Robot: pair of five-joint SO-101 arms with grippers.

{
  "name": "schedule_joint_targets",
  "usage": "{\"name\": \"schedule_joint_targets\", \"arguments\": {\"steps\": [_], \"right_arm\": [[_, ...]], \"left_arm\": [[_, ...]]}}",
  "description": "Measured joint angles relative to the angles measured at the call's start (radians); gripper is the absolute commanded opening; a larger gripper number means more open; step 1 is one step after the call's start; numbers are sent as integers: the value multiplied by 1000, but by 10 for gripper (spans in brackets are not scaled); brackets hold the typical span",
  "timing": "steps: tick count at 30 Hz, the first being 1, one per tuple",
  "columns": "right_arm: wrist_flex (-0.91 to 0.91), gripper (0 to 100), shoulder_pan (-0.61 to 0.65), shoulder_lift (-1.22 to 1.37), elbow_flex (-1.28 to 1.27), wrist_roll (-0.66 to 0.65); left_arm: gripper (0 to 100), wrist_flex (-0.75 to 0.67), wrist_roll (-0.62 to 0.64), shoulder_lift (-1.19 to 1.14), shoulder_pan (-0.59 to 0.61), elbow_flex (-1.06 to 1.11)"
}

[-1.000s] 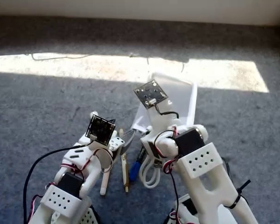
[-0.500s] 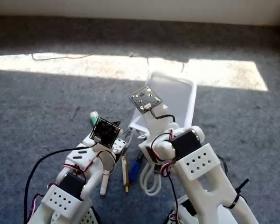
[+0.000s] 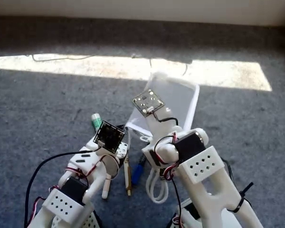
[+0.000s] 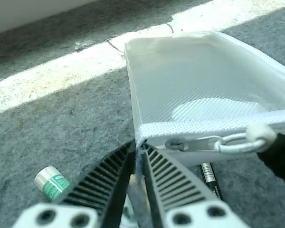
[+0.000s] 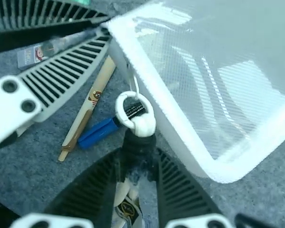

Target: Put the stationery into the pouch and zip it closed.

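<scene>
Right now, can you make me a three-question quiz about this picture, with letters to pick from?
1. The pouch is: A red, B white, C black.
2. The blue pen lies: A inside the pouch, B in a pincer, C on the carpet outside the pouch.
3. The left pincer is: A shut on the pouch's corner, B wide open, C holding a pencil.
Answers: B, its mesh looks white; C, it rests on bare carpet; A, its jaws pinch the corner beside the zip pull.
</scene>
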State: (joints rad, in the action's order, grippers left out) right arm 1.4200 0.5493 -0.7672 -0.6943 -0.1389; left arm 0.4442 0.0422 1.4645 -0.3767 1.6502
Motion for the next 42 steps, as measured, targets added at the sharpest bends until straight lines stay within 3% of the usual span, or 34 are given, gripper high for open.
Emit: {"name": "schedule_joint_targets", "arguments": {"steps": [4, 13, 24, 42], "right_arm": [[11, 7, -44, 0, 0, -43], [25, 5, -158, -32, 0, -107], [89, 5, -298, -233, -2, -189], [91, 5, -456, -255, 0, -236]], "left_arm": [[7, 8, 0, 0, -2, -2], [7, 235, 0, 0, -2, -140], [7, 319, 5, 2, -2, -209], [7, 393, 5, 0, -2, -273]]}}
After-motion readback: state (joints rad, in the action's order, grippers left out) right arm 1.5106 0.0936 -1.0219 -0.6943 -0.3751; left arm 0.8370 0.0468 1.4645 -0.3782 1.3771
